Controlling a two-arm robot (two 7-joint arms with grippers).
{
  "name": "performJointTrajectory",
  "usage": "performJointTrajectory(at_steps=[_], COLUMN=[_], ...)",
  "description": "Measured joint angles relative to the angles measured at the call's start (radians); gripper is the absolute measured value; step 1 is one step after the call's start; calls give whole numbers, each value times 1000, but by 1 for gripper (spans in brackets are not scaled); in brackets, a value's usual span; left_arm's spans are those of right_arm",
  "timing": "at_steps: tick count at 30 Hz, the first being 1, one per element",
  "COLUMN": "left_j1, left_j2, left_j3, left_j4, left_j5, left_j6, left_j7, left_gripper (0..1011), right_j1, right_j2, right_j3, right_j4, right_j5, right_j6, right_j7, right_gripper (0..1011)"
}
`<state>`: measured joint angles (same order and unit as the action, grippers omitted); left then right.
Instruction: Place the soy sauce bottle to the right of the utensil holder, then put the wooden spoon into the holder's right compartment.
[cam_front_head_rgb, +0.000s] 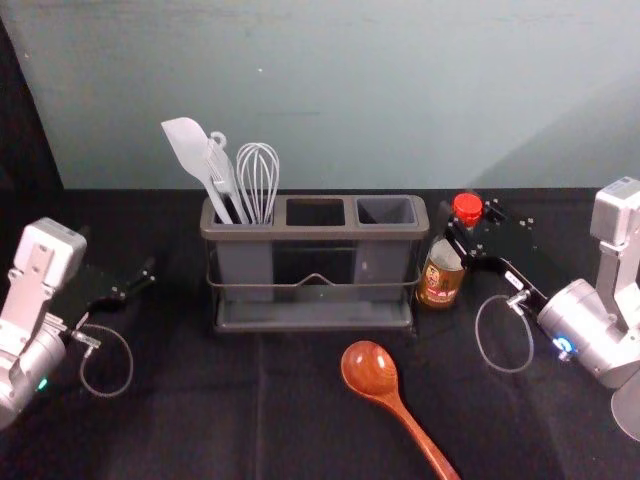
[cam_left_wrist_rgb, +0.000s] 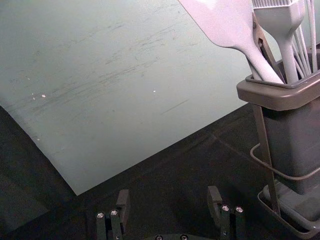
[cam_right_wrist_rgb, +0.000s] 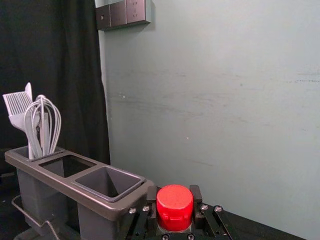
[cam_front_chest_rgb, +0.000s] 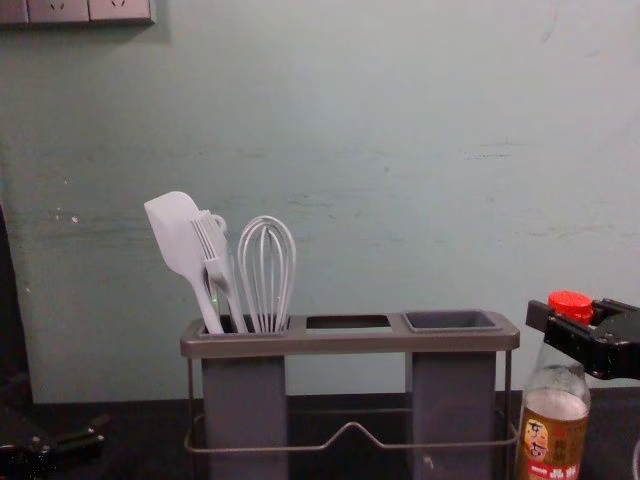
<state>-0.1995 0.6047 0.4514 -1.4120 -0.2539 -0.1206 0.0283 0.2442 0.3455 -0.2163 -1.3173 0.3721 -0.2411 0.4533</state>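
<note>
The right gripper (cam_right_wrist_rgb: 175, 196) has its two fingers closed around the soy sauce bottle (cam_front_head_rgb: 440, 282) at the top, one on each side of the red cap (cam_right_wrist_rgb: 175, 209). This grip looks well chosen, because the neck is narrow and the label part is left free. The bottle is upright or nearly so, just beside the right end of the utensil holder (cam_front_head_rgb: 315, 233), which is the place that the task asks for. Its base seems to be on the surface (cam_front_head_rgb: 200, 400), but whether the gripper carries some weight, one cannot tell.

The wooden spoon (cam_front_head_rgb: 404, 412) lies in front of the holder, its bowl toward the holder and its handle pointing away to the near right. The right compartment (cam_front_head_rgb: 386, 210) is empty, ready to receive it. The whisk (cam_front_chest_rgb: 267, 275), the spatula (cam_front_chest_rgb: 178, 235) and the brush (cam_front_chest_rgb: 215, 258) stand together in the left compartment.

The left gripper (cam_left_wrist_rgb: 168, 196) waits to the left of the holder with fingers wide apart, holding nothing. Probably the first step is almost finished; the right fingers should next open gently, since a sideways pull could tip the bottle.
</note>
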Motion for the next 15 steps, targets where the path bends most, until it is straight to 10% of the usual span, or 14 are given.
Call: performJointTrajectory(at_steps=[15], left_j1=[0], left_j2=[0], left_j3=[0], left_j4=[0], left_j5=[0], left_j6=[0], left_j7=[0], left_gripper=[1012], right_j1=[-43], right_j2=[12], right_j3=[35], right_j4=[-77], right_j5=[11], right_j6=[0], right_j7=[-15], right_gripper=[866])
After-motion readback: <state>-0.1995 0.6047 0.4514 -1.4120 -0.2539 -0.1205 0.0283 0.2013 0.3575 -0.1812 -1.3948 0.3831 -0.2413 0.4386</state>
